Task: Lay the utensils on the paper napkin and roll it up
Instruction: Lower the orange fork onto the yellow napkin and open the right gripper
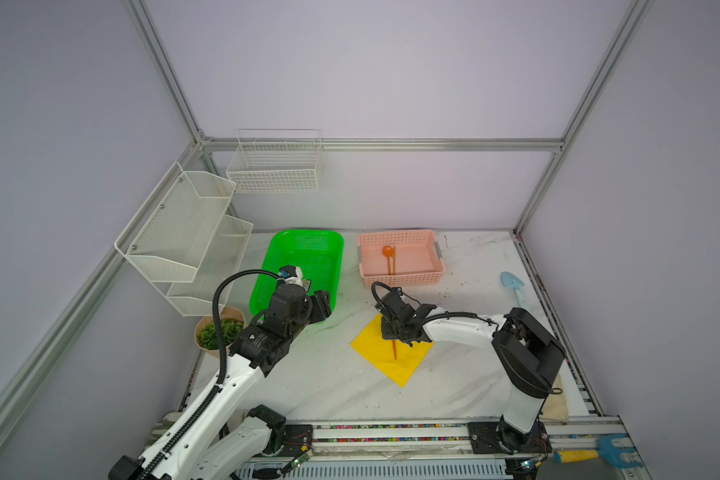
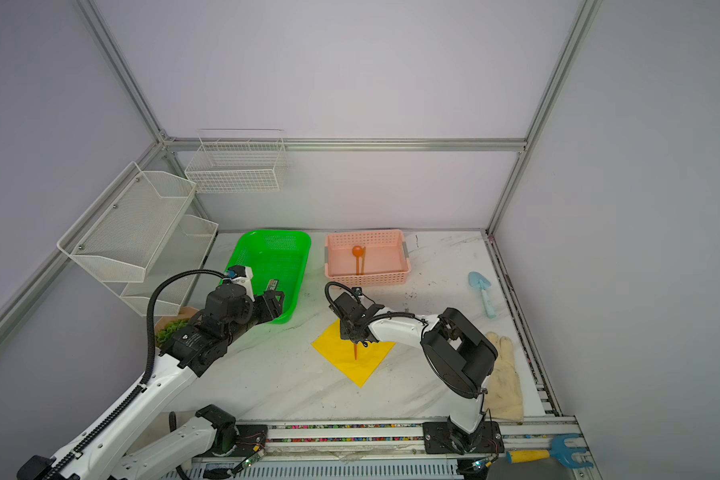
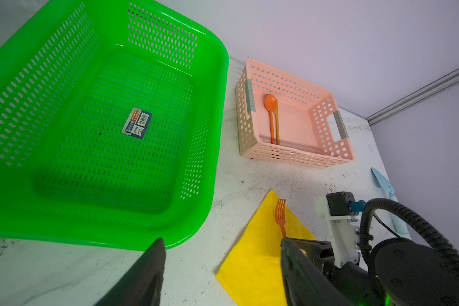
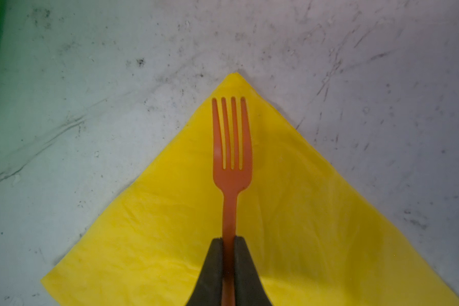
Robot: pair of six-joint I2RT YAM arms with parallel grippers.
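Right fingers [image 4: 215, 265] pinched shut on orange fork [image 4: 231, 180] handle; fork over yellow paper napkin [image 4: 316, 238], tines toward its corner, contact unclear. Left fingers [image 3: 143, 273] parted wide, holding nothing, beside green basket [image 3: 90, 225]. Orange spoon [image 3: 272, 119] lies in pink basket [image 3: 297, 156], well apart from napkin on marble surface [image 3: 239, 185].

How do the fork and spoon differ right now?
The fork is clamped by the right gripper over the napkin; the spoon lies free in the pink basket. The fork ends in four tines, the spoon in a round bowl. Both are orange and slim.
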